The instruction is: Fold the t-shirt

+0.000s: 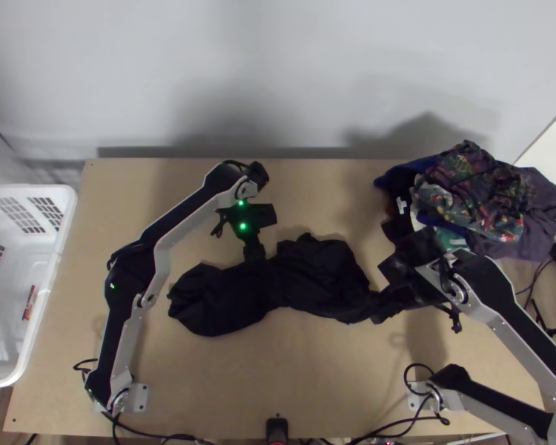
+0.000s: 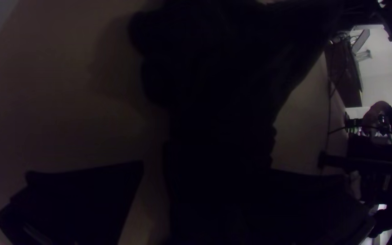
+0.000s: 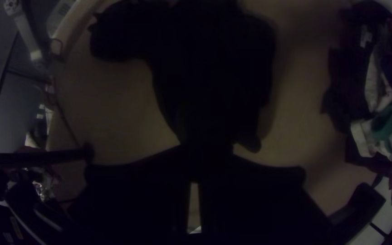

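Observation:
The black t-shirt (image 1: 315,278) lies bunched in a long heap across the middle of the table. In the top view my left gripper (image 1: 254,251) is at the heap's far edge, near its middle. Its fingers stand wide apart in the left wrist view, where the left gripper (image 2: 207,170) has dark cloth (image 2: 214,90) between them. At the heap's right end is my right gripper (image 1: 382,305). The right wrist view has the right gripper (image 3: 206,153) closed on a gathered end of the shirt (image 3: 209,81), its fingers nearly together.
A pile of mixed clothes (image 1: 474,196) occupies the table's far right corner. The white basket (image 1: 63,222) stands beside the left edge. Bare wood (image 1: 293,378) lies between the shirt and the near edge, with cables along that edge.

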`<control>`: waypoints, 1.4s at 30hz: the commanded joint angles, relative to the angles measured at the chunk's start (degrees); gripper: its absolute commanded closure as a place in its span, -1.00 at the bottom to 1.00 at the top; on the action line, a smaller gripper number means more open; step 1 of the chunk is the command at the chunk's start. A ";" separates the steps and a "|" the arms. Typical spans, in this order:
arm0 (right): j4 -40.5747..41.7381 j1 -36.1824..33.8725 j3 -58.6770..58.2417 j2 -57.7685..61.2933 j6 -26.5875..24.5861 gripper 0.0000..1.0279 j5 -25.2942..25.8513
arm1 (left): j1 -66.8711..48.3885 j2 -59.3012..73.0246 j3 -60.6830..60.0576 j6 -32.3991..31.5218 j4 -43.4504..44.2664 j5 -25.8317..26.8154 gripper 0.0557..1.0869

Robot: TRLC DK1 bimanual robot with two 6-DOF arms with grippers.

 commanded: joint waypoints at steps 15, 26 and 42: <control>-0.52 -1.07 0.85 -0.51 -0.19 0.95 0.04 | -1.43 3.18 -1.09 0.75 0.41 1.01 -0.67; -1.13 -0.98 0.94 -0.77 0.25 0.95 0.12 | -1.52 3.70 -1.27 -0.22 2.08 0.93 -0.05; -1.04 -1.60 1.91 0.02 0.33 0.95 0.83 | 1.38 0.01 -1.88 -3.82 3.13 4.09 0.83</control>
